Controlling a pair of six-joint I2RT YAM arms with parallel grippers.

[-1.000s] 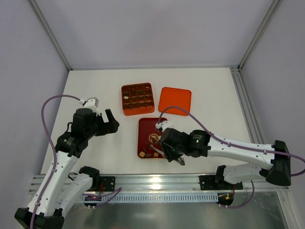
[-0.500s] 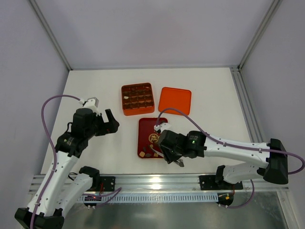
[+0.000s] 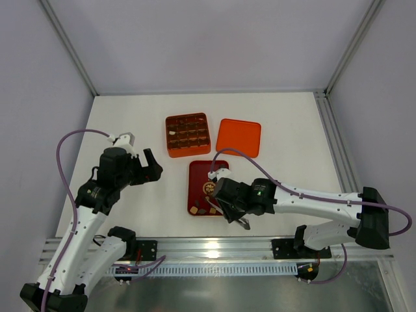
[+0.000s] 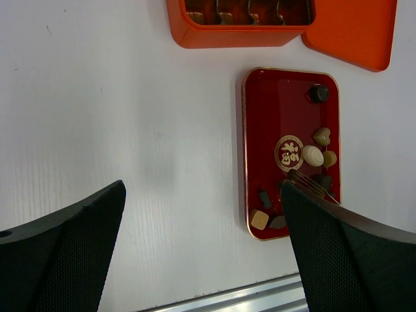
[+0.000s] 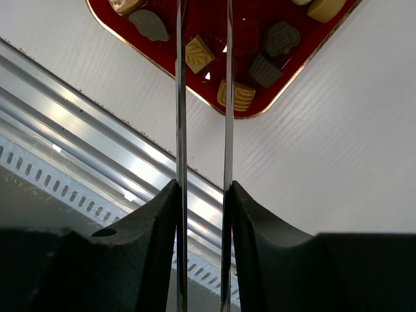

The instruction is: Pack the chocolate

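Robot lab cell, white table (image 3: 130,117), plain pale walls (image 3: 208,39), aluminium posts (image 3: 69,47) at 11 and 1 o'clock, rail (image 3: 214,246) at 6 o'clock

Dark red tray (image 4: 273,110) (gold emblem (image 4: 289,153)), brown, tan chocolate (image 4: 312,155)

The flat dark red tray (image 4: 268,117) has a round gold mark (image 4: 289,153) in its middle. The signs inside it are too small to read.

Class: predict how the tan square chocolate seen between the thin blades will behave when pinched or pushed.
The tan square chocolate looks tiny, so probably light. Its flat faces suggest sliding rather than rolling on the glossy red tray. The right claw's thin blades might dent it.
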